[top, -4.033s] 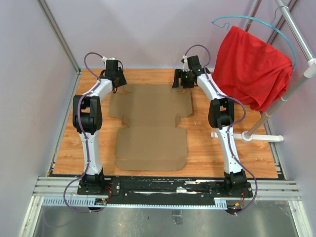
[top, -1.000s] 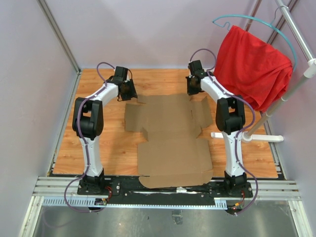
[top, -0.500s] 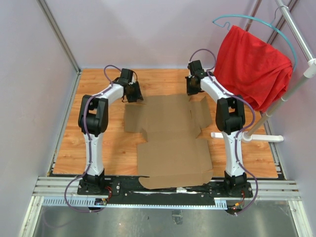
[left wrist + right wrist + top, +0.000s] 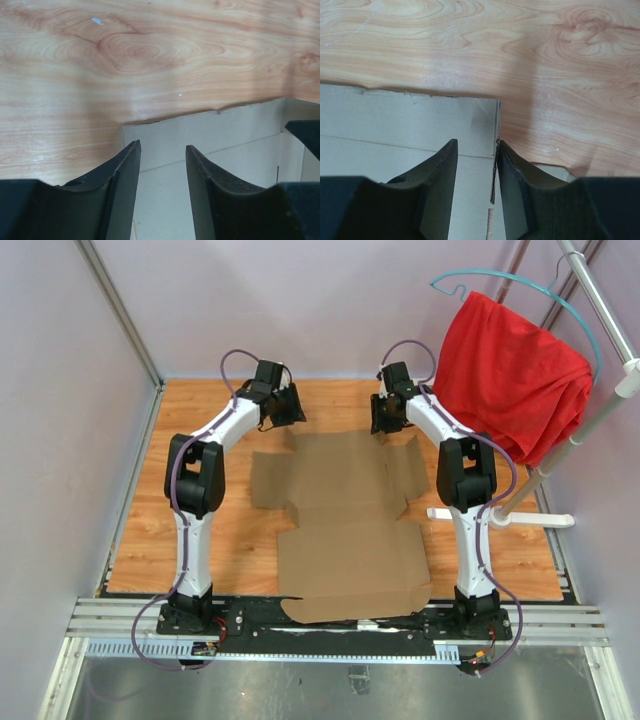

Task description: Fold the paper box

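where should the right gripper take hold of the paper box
Probably its far edge, beside the slit at the right corner, coming in low from the far side. The paper box lies flat on the table, so only an edge offers the right gripper a bite.

I see the box (image 4: pixel 340 510) lower and further right than at first; my left gripper (image 4: pixel 288 408) swings right to upper centre; my right gripper (image 4: pixel 383 420) narrows its jaws, wide open before.
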Controlling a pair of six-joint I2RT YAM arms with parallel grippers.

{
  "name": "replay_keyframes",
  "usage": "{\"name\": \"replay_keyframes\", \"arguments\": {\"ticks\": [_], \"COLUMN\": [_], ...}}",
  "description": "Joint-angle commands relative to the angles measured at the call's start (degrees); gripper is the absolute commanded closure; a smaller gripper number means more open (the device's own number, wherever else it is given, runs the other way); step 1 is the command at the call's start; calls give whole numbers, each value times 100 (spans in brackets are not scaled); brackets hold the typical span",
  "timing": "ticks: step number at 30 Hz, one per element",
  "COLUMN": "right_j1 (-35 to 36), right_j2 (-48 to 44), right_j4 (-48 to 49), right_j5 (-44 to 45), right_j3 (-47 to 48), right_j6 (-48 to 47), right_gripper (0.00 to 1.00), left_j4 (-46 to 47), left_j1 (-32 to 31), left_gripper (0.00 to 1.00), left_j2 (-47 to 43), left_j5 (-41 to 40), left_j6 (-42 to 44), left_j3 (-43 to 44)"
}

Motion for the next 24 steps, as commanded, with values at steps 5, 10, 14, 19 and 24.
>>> {"name": "replay_keyframes", "arguments": {"ticks": [5,10,14,19,24], "right_j1": [60,96,74,39,-36], "right_j2": [49,37,22,-36,-74], "right_j4": [-55,-157,-252,-317,-343], "right_j5": [-265,41,319,560,484], "right_j3": [135,194,195,125,93], "right_j6": [-65,-115,-39,-34,-33], "right_gripper": [61,61,47,32,32], "left_j4": [-146,-309,-459,-477,-445], "left_j1": [-108,-115,-72,21,172], "left_gripper": [53,53,47,42,43], "left_j2": [184,153,23,-86,-147], "left_j5": [172,-300,-787,-962,-782], "left_j6": [-54,148,306,256,153], "left_j3": [273,231,95,-103,-365]}}
